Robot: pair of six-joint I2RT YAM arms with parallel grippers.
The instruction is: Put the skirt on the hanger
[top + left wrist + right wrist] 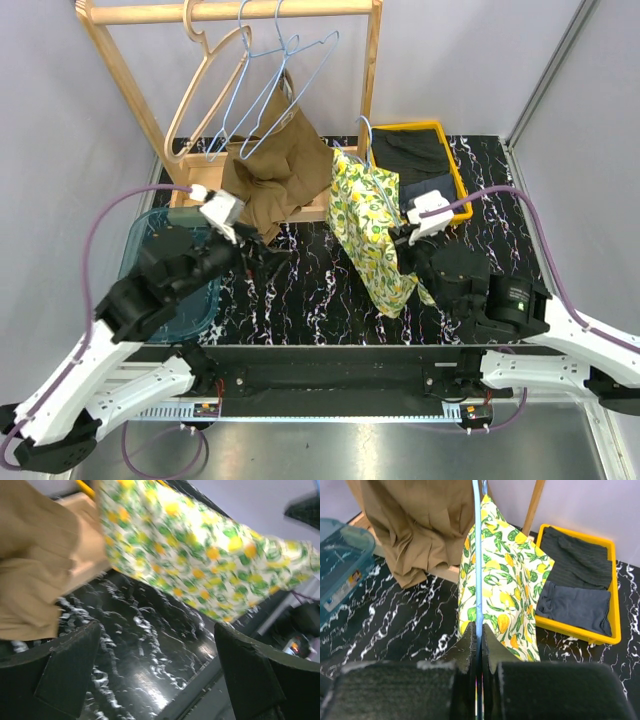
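The skirt, white with a yellow lemon and green leaf print, hangs draped on a light blue wire hanger above the middle of the table. My right gripper is shut on the hanger's wire; in the right wrist view the jaws pinch the blue wire with the skirt just beyond. My left gripper stands open to the skirt's left, holding nothing. In the left wrist view its fingers are spread wide over the marble top, and the skirt hangs above and beyond them, untouched.
A wooden rack at the back carries a wooden hanger and two blue wire hangers. A brown garment lies over the rack's base. A yellow tray with dark clothes sits back right. A teal bin stands at the left.
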